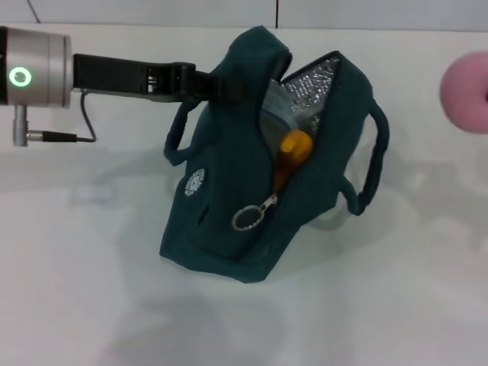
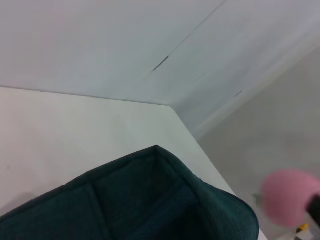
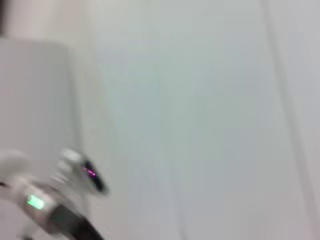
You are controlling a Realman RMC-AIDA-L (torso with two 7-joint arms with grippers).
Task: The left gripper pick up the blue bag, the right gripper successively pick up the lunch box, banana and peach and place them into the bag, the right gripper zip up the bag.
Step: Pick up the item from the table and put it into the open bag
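One blue bag [image 1: 229,206] stands open on a white table [image 1: 76,290] beneath pale walls.
The left gripper [image 1: 217,85] pinches the bag's rim at 10 o'clock. One banana [image 1: 293,149] shows inside, half hidden. One peach [image 1: 465,91], blurred, is cut off at 2 o'clock; the right gripper's fingers cannot be made out.

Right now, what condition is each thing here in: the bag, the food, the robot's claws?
blue bag: unzipped, mouth open, foil lining showing, held up at its top edge.
left gripper: shut on the bag's top edge.
banana: inside the bag, one end showing.
peach: outside the bag, at the right edge of the head view.
zipper pull ring: hanging loose on the bag's front.
right gripper: not in view.
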